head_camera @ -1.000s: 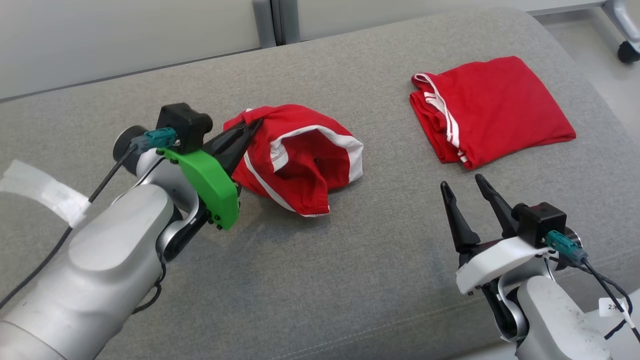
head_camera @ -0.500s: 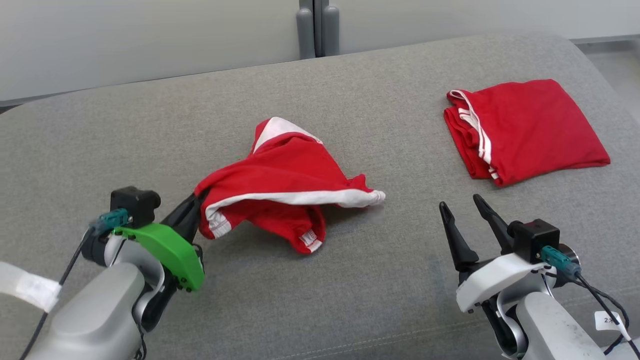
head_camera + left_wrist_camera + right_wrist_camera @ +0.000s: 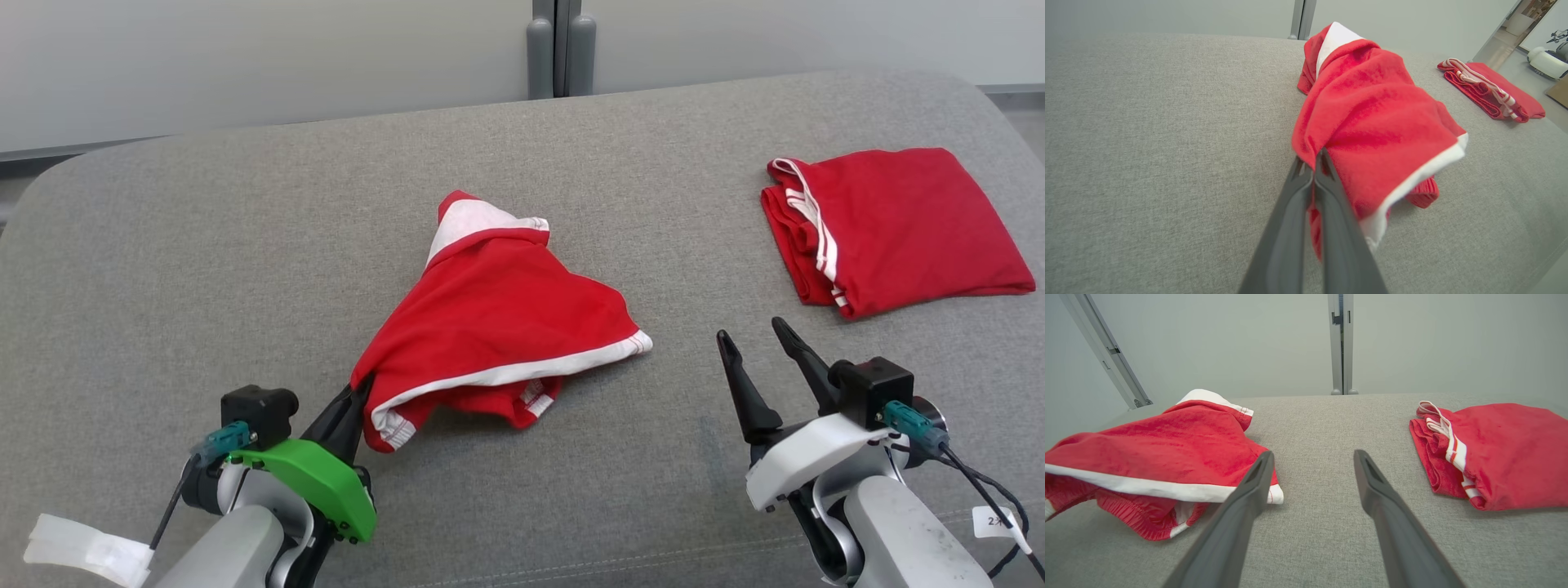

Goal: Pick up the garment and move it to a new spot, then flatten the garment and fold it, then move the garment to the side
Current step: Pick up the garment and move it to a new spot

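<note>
Two dark fingers of the left gripper [image 3: 1310,157] are pinched on a corner of the crumpled red garment [image 3: 498,318], which trails away beyond their tips across the grey cushion [image 3: 204,245]. The right gripper [image 3: 751,329] stands spread and empty. A folded red cloth [image 3: 898,224] lies beyond its tips, to their right.

garment [image 3: 498,318] [image 3: 894,229] x2 (1 fldd), claw [image 3: 359,390] [image 3: 749,329] x2

We see the garment [image 3: 498,327] pinched in the left pincer [image 3: 362,390] as soft, matt red cloth with white trim. The folded cloth [image 3: 898,229] beyond the right pincer [image 3: 749,331] looks alike. The bench [image 3: 204,269] beneath both is coarse grey weave. The fingers [image 3: 1390,522] are matt dark plastic.
</note>
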You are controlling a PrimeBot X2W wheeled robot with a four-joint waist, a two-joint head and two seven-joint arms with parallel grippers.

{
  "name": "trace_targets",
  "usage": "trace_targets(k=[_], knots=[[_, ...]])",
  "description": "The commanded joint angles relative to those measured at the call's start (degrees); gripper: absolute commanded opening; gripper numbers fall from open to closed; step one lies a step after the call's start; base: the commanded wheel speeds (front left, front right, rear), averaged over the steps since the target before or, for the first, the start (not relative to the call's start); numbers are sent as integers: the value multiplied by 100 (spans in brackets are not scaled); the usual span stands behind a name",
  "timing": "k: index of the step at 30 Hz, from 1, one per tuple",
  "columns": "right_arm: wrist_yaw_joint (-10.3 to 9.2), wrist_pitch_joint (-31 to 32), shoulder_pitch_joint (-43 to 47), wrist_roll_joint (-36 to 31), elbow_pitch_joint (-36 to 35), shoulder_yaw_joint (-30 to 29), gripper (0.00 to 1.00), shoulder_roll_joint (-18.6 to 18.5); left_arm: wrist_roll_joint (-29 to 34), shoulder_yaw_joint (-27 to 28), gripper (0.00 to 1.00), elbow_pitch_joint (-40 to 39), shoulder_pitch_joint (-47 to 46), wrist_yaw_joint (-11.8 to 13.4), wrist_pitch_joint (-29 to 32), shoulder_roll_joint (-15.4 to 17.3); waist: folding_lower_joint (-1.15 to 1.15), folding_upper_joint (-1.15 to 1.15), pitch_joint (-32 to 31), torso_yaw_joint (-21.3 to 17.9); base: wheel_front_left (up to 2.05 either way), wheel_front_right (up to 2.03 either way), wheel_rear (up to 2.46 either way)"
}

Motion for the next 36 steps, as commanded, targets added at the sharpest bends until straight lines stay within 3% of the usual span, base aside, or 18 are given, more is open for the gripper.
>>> trace_targets(k=[1, 2, 3, 4, 20, 36], knots=[[-6, -24, -10, -3, 15, 7, 100, 0, 74, 64, 0, -5, 107, -17, -19, -31, 0, 0, -10, 6, 0, 0, 0], [-6, -24, -11, 0, 23, 13, 100, 3, 169, 135, 0, 11, 134, 1, -19, -50, 0, 0, -18, 10, 0, 0, 0], [-6, -24, -13, 10, 30, 20, 100, 2, 271, 221, 42, 5, 153, 34, -20, -73, 0, 0, -24, 14, 0, 0, 0], [-6, -24, -12, 22, 32, 22, 100, 2, 357, 312, 97, -20, 180, 56, -20, -106, 0, 0, -29, 18, 0, 0, 0], [-6, -24, 71, 54, 3, -39, 100, 17, 1733, 2068, 100, -951, 1132, 103, -20, -692, 0, 0, -67, 128, 0, 0, 0], [-6, -23, 114, 65, 16, -100, 100, 23, 2649, 2879, 100, -1311, 1980, -56, -20, -1175, 0, 0, -51, 181, 0, 0, 0]])
